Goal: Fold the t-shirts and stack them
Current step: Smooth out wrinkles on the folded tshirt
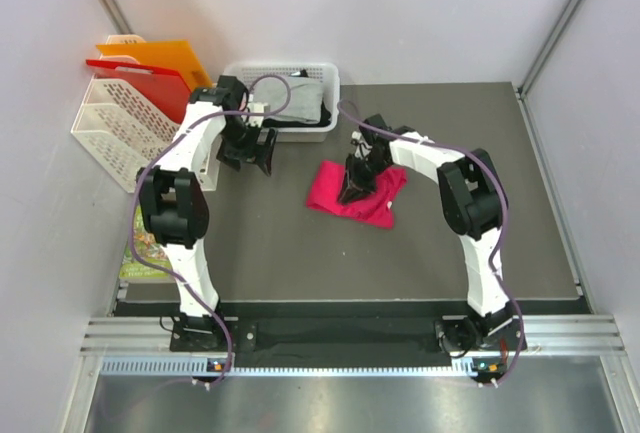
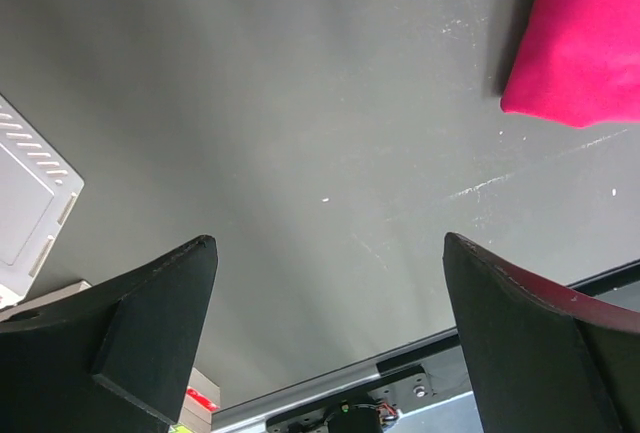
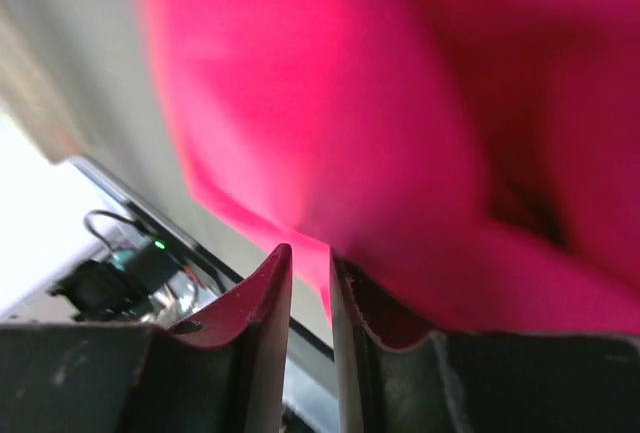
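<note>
Pink shirt [image 1: 380, 203] lies crumpled on the table [image 1: 450, 253], a little right of centre, part-folded at best. Right gripper [image 1: 352, 191] is down on the shirt's left-centre. Its wrist view shows the jaws nearly closed with a thin wedge of pink cloth in the slit, so I read it as a light pinch on an edge or fold. That view is blurred, so I can't tell how many layers are caught. Left gripper [image 1: 252, 153] hangs wide open with nothing in it, over bare table just in front of the basket [image 1: 331, 81] and well left of the shirt; its camera catches only one corner of pink. Grey shirt [image 1: 305, 101] sits in the basket with something dark beside it, too tangled with the cable to call. Step in hand, my guess: fold or flatten the pink one. To do it well, confirm the pinch has a single edge and not a bunch; if it's a bunch, drop it and re-grab at a hem or corner. Bring the left arm across to pin or take the opposite corner so the cloth doesn't drag as a lump. Lift low, pull across slowly, lay it flat, and let go only once the edges line up. Risks: the thin pinch slips out, or the fold lands skewed.
</note>
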`<move>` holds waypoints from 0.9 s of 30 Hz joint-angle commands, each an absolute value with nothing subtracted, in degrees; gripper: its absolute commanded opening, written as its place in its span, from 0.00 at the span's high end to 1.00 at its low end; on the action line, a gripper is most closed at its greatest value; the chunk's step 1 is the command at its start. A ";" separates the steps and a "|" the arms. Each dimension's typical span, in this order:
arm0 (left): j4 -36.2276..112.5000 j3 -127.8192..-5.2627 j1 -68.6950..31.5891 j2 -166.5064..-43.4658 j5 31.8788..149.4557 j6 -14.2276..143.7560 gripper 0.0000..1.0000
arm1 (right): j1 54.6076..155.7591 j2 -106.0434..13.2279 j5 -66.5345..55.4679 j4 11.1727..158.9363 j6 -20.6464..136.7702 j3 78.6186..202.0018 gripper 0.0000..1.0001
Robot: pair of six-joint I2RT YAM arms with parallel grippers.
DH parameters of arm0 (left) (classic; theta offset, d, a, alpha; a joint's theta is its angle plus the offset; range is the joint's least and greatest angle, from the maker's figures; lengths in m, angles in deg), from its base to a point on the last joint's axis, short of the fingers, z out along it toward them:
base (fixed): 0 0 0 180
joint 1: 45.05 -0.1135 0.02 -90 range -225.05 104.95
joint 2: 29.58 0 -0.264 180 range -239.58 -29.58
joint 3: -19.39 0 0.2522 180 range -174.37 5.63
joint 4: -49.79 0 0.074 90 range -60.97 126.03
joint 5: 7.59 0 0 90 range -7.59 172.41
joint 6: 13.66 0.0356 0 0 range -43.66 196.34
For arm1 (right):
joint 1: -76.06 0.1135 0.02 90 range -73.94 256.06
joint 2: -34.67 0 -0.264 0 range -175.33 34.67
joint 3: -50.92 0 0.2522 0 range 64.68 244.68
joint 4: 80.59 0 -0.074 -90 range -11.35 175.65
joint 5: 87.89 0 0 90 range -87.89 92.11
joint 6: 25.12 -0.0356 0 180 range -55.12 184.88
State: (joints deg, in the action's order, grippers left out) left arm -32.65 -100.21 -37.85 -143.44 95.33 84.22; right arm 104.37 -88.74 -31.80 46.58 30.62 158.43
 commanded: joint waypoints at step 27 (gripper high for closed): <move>-33.05 -100.72 -38.28 -144.72 94.45 84.25 0.01 | 92.40 -77.21 -27.34 40.82 39.21 147.83 0.72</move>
